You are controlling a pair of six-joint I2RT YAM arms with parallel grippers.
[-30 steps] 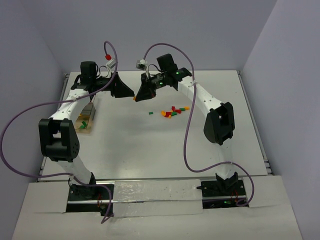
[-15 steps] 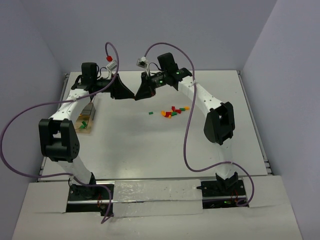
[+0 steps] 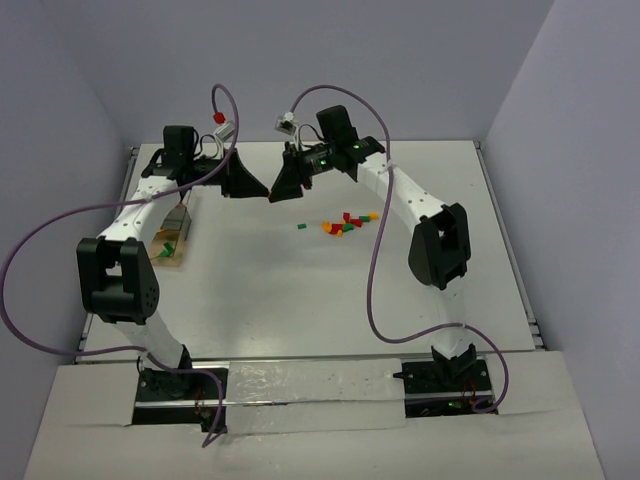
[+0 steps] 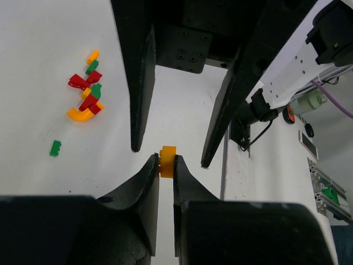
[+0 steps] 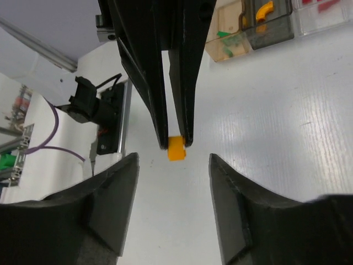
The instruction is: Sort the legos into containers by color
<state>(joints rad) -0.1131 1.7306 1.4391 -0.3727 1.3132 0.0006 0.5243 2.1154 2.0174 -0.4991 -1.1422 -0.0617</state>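
Far side of the table (image 3: 300,300), left of centre: my left gripper (image 4: 166,159) and right gripper (image 5: 172,164) meet tip to tip above the surface. A brick (image 4: 167,161) sits between the left's fingers, facing the gap between the right's spread fingers. To their right and nearer me lies the pile of legos (image 3: 345,224), with a lone brick (image 3: 301,227) to its left. The containers (image 3: 172,256) sit at the table's left edge, well apart from the pile.

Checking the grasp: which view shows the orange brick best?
Right wrist: the orange brick shows nearly whole, held by the left gripper. Left wrist shows it half-covered between its fingers; top external, too small.
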